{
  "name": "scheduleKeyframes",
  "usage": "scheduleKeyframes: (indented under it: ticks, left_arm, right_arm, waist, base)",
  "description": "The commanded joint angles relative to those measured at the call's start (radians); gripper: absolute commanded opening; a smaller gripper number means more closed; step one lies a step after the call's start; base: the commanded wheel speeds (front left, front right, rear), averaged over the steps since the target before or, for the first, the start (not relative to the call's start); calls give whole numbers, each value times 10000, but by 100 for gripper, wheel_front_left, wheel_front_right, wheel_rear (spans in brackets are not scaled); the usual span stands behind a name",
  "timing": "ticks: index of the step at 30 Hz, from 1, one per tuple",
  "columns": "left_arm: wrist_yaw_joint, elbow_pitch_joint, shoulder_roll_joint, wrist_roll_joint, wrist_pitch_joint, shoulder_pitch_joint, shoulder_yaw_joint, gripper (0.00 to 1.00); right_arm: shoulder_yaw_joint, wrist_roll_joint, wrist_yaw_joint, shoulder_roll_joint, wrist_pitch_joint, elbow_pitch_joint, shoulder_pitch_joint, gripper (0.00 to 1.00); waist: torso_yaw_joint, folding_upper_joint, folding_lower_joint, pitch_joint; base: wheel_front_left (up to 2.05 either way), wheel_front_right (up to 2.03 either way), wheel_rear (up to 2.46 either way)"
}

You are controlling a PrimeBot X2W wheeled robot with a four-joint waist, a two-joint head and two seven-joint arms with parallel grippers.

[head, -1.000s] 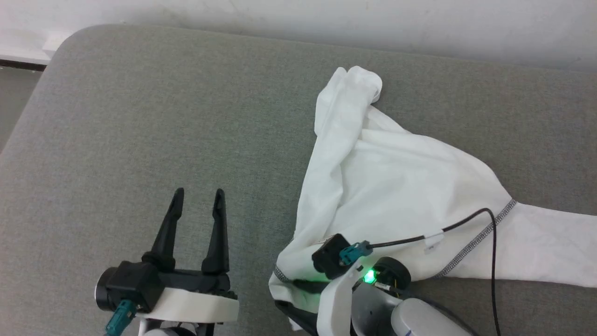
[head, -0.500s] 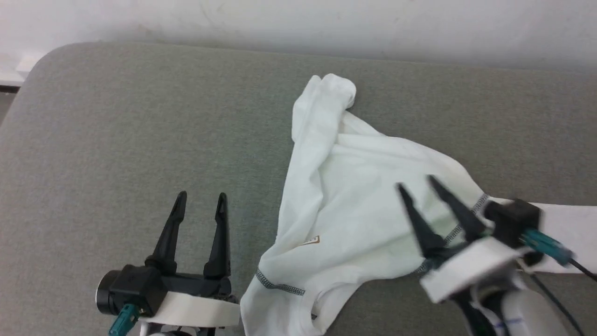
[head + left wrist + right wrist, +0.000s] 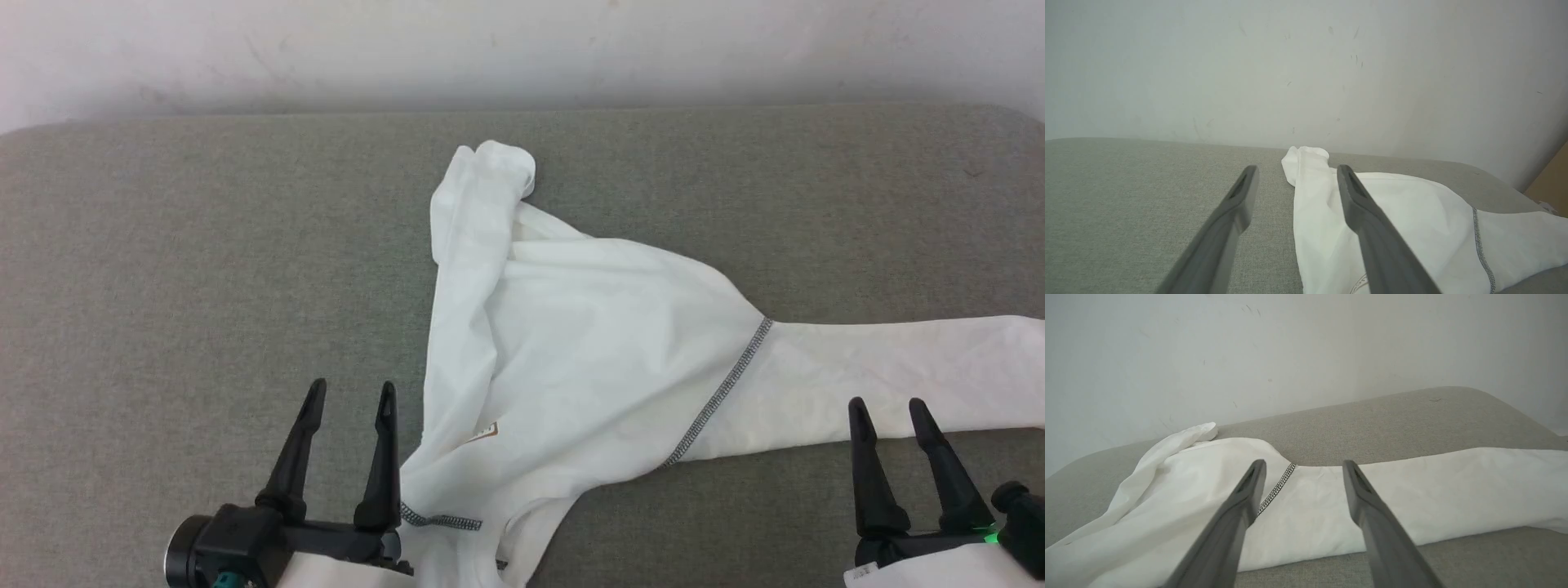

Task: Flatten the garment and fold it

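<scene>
We see the garment rumpled mid-frame on a grey cushion, our left gripper lower left, right gripper lower right, both spread, empty

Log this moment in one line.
left gripper: open, empty | right gripper: open, empty | garment: bunched, not flat, unfolded

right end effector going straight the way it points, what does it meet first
Can't be sure; the outstretched sleeve of the garment is just ahead of the right end effector, but the end effector's height above the cloth is unclear, so whether it would meet the sleeve or pass over it can't be told.
</scene>
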Motion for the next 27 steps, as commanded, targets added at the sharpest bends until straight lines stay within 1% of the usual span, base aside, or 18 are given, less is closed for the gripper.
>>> scheduleKeyframes:
  ticks: [1,5,7,9,13,19,23,27]
  left_arm:
    - [-32,11,-16,73,-47,44,3,100]
    - [-225,122,118,375,-47,-316,-109,100]
    - [-406,251,320,569,-44,-728,-311,100]
    - [-605,452,543,686,188,-1298,-578,100]
    - [-874,1033,969,824,1169,-2747,-1165,100]
    - [-986,2814,1643,1069,3436,-4703,-1624,100]
    - [-1016,3653,1763,827,4639,-5368,-1827,100]
    - [-1027,3782,1586,532,4894,-5680,-2022,100]
  right_arm:
    - [-8,63,-6,35,-86,39,10,100]
    - [-112,59,-6,36,-171,50,-149,100]
    - [-204,49,-6,36,-199,-20,-278,100]
    - [-273,35,-6,36,-213,-99,-401,100]
    - [-340,-10,-6,36,-202,-241,-607,100]
    - [-183,3,-6,37,-90,-334,-919,100]
    - [-160,33,-6,37,-85,-335,-1050,100]
    - [-224,53,-6,37,-82,-307,-1072,100]
  waist:
    - [-91,0,1,-77]
    - [-128,0,1,-45]
    - [-166,0,1,76]
    - [-209,0,1,243]
    - [-296,0,1,691]
    - [-521,0,1,1449]
    - [-650,0,1,1782]
    - [-676,0,1,1951]
  base:
    - [0,0,0]
    - [0,0,0]
    - [0,0,0]
    - [0,0,0]
    - [0,0,0]
    - [0,0,0]
    - [0,0,0]
    - [0,0,0]
